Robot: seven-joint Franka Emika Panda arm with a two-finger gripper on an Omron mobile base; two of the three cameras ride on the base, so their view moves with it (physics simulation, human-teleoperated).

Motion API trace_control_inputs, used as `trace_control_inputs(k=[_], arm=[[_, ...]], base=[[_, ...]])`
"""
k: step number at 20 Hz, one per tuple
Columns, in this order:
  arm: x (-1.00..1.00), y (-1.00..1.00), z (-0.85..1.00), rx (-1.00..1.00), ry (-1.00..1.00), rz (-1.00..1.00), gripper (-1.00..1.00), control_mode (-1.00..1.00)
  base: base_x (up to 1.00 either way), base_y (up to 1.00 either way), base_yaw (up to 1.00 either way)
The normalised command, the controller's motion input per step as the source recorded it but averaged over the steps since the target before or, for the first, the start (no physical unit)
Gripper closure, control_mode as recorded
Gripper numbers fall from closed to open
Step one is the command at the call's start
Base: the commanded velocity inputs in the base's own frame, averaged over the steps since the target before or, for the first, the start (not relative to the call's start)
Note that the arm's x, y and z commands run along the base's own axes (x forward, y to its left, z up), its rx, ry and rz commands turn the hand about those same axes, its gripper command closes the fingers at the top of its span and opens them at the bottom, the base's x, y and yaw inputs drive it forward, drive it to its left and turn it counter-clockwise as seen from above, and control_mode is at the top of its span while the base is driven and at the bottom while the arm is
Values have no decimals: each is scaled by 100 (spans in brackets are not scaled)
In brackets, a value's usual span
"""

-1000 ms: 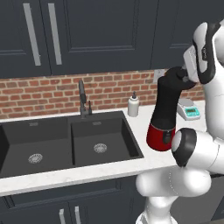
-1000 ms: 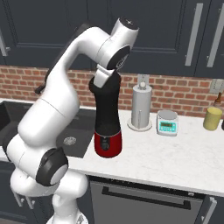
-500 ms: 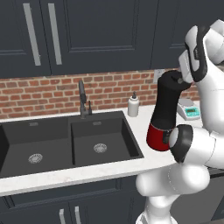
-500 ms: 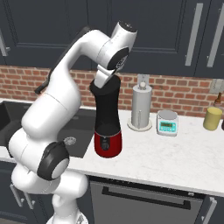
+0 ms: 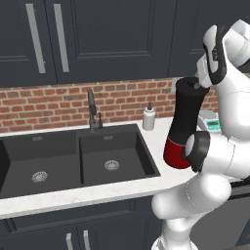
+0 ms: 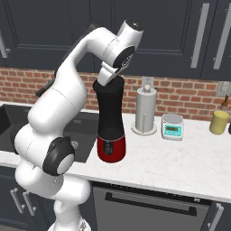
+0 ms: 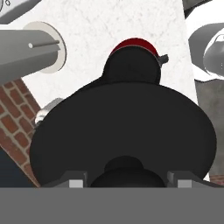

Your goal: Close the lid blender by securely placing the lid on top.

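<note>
The blender (image 6: 111, 122) stands on the white counter near the sink, a tall black jar on a glossy red base (image 5: 173, 152). The black lid (image 7: 127, 131) is held slightly above the jar's top, and its small knob (image 7: 124, 166) sits between my fingertips. My gripper (image 7: 127, 179) is just above the lid, with both tips closed on the knob, so it holds the lid. From the sides, my gripper (image 5: 200, 84) (image 6: 107, 76) hangs right at the rim of the jar. The red base (image 7: 131, 46) peeks out below the lid.
A steel paper-towel holder (image 6: 145, 108) and a grey-and-teal scale (image 6: 172, 126) stand right of the blender, with a yellow jar (image 6: 219, 122) further along. A white soap bottle (image 5: 149, 117), the faucet (image 5: 91, 110) and the dark double sink (image 5: 117, 156) lie to its left.
The hand stays at the top of the blender jar. The arm's upper links, the hand and the lid have shifted slightly.
</note>
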Motion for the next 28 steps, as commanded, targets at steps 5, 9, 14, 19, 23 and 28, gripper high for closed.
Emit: trace_control_inputs(k=[5, 9, 14, 19, 23, 28], arm=[[20, 0, -22, 4, 3, -4, 100, -100], [18, 0, -42, 0, 3, -4, 100, -100], [15, -9, -52, 0, 3, -3, 100, -100], [18, -23, -34, 0, 1, -4, 100, -100], [31, -11, -3, 0, 0, -3, 100, -100], [32, -1, 0, 0, 0, -4, 100, -100]], base=[[0, 0, 0], [0, 0, 0], [0, 0, 0], [0, 0, 0], [0, 0, 0], [0, 0, 0]])
